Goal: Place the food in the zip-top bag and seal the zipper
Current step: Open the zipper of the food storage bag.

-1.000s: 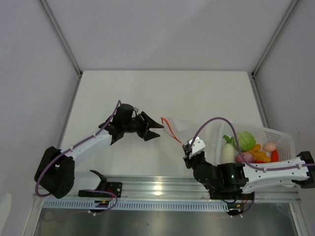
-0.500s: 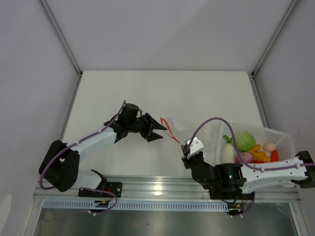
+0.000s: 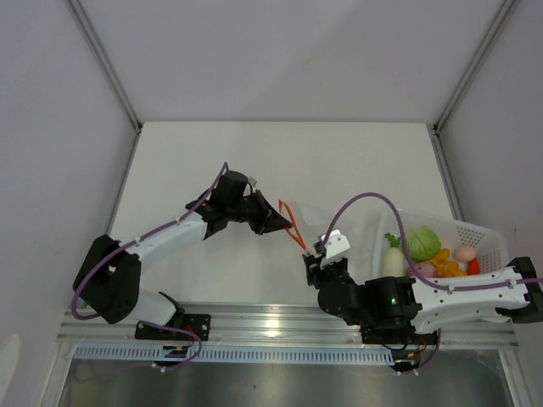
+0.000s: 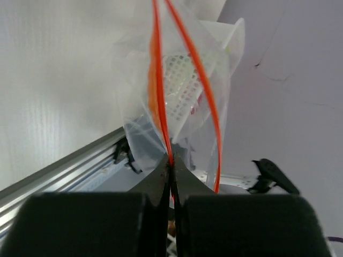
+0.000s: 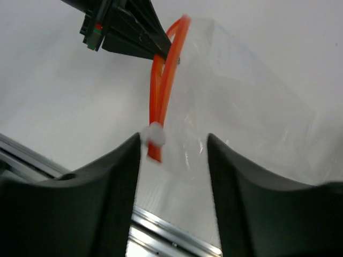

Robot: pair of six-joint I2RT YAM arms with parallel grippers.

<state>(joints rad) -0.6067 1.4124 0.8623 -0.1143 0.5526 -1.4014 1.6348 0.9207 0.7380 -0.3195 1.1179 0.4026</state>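
Note:
The zip-top bag (image 3: 327,222) hangs clear and crinkly between the two arms. Its red-orange zipper (image 3: 293,227) runs along the left edge. My left gripper (image 3: 280,222) is shut on the zipper's upper end; in the left wrist view the jaws (image 4: 171,162) pinch one strip of the zipper (image 4: 158,80), and the bag's mouth gapes beyond. My right gripper (image 3: 312,261) stands open just below the zipper's lower end. Its fingers (image 5: 172,142) flank the white slider (image 5: 154,134) without gripping it. The food lies in the basket: white radish (image 3: 393,259), green round cabbage (image 3: 424,242), orange-yellow piece (image 3: 445,264), red pepper (image 3: 473,268).
The white perforated basket (image 3: 484,233) sits at the right, partly under the right arm. An aluminium rail (image 3: 271,326) runs along the near edge. Bare table lies behind the bag, and the enclosure's walls stand on both sides.
My left gripper moved right and shut on the zipper's upper end. My right gripper opened, let go of the zipper's lower end and moved a little left.

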